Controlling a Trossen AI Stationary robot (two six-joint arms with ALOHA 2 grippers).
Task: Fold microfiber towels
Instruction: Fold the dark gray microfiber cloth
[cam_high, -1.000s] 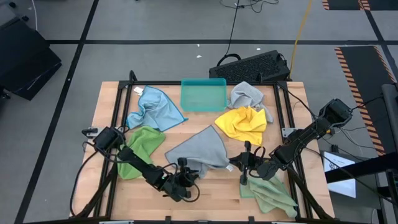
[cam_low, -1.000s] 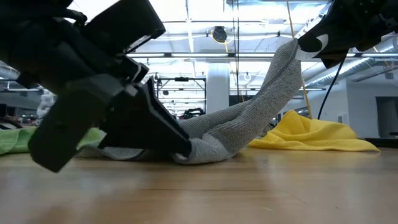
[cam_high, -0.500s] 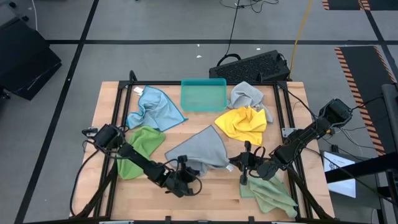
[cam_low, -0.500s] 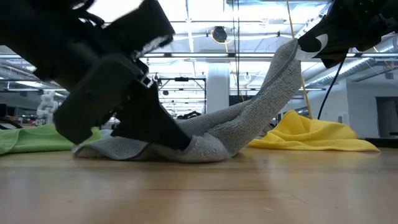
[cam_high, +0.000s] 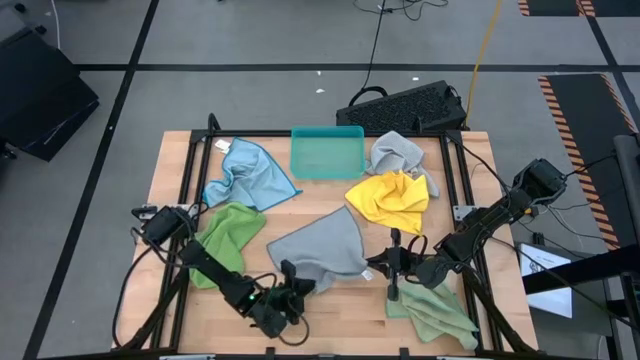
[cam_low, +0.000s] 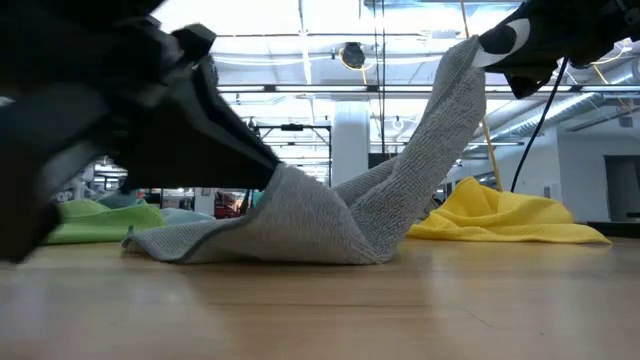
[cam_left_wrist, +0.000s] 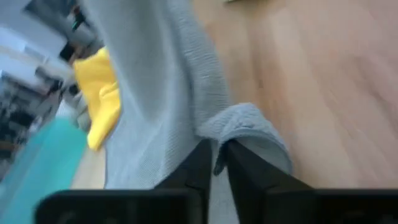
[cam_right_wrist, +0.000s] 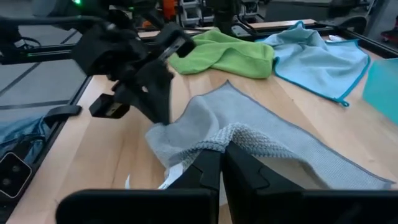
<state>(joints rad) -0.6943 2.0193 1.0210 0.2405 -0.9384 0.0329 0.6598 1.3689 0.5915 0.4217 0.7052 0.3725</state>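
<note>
The grey towel (cam_high: 322, 250) lies near the middle of the table (cam_high: 340, 305), toward its front edge, with both arms gripping it.

High view: the left gripper (cam_high: 290, 288) is at the towel's front-left corner; the right gripper (cam_high: 393, 262) is at its front-right corner. Also on the table are a light blue towel (cam_high: 247, 173), a green towel (cam_high: 228, 238) by the left arm, a second green towel (cam_high: 432, 312) under the right arm, a yellow towel (cam_high: 390, 198), a second grey towel (cam_high: 397, 152) and a teal tray (cam_high: 327, 152). This view does not show the height of the lifted corners.

Low view: the right-hand corner is raised well above the table, the cloth rising steeply to the right gripper (cam_low: 497, 38); the left corner is lifted only slightly.

Left wrist view: the left gripper (cam_left_wrist: 214, 163) has its fingers nearly together, pinching a fold of the grey towel.

Right wrist view: the right gripper (cam_right_wrist: 221, 163) is clamped fully on the grey towel's edge; the left arm is visible beyond it.
</note>
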